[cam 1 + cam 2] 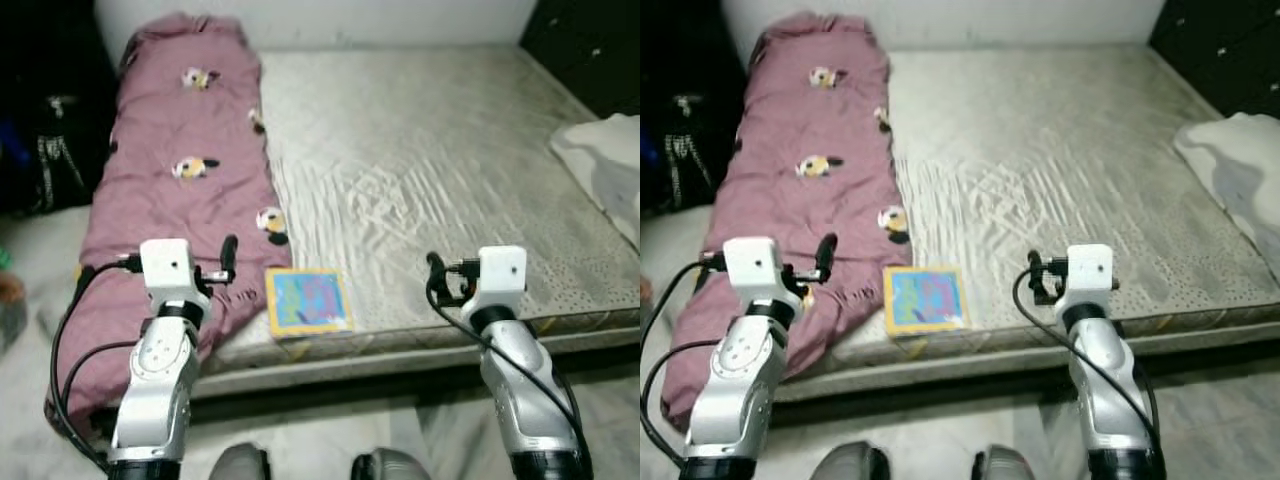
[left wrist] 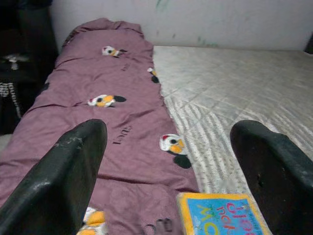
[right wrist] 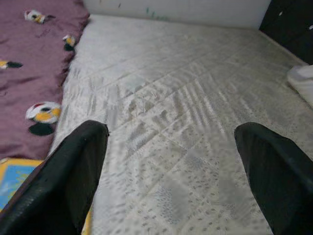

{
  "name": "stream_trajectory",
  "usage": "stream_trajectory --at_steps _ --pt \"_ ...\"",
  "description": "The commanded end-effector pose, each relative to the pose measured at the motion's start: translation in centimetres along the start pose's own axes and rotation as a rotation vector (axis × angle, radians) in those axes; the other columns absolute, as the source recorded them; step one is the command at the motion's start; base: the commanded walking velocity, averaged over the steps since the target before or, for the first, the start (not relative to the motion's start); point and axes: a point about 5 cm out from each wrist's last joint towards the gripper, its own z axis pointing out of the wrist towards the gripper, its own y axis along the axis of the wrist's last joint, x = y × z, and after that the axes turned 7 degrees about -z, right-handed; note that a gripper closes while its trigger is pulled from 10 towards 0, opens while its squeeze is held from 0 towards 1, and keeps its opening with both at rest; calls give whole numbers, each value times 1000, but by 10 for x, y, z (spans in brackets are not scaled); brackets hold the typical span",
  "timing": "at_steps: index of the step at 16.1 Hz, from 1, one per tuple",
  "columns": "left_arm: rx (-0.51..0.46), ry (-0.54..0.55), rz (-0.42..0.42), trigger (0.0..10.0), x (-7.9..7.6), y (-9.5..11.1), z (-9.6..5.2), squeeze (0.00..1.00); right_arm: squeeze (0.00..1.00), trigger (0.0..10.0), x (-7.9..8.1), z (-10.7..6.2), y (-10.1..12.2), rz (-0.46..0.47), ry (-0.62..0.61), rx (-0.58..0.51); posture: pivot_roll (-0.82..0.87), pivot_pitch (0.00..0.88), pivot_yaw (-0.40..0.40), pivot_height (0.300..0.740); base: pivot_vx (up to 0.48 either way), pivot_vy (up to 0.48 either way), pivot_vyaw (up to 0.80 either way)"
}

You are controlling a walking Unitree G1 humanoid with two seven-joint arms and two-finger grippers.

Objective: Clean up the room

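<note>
— Jaws?
— Both spread wide and empty: left gripper (image 2: 166,181) over the quilt (image 1: 170,190), right gripper (image 3: 171,181) over the mattress (image 1: 440,160), likely readied to grab.
— Target?
— Probably the book (image 1: 307,300), at six o'clock on the mattress, between them: flat, yellow-edged, blue cover.

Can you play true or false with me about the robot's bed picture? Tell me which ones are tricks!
1. The purple blanket lies along the left side of the bed. True.
2. The colourful book sits near the front edge of the bed. True.
3. The left gripper is holding the book. False: it is open, with nothing in it.
4. The right gripper is shut tight. False: its fingers are spread apart.
</note>
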Motion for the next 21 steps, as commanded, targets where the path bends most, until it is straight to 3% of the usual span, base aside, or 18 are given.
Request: stream_trajectory --at_steps 1,15,21 --pt "5 9 8 10000 5 0 -1 0 0 10000 0 1 3 -6 -1 -10 -32 105 -15 740 0 0 0" --pt "9 -28 5 10000 2 -2 -2 0 0 10000 2 1 3 -1 13 -16 -30 92 -18 740 0 0 0" --pt "6 -39 -3 10000 1 -1 -3 0 0 10000 3 2 3 -7 17 -15 -29 99 -19 740 304 0 0"
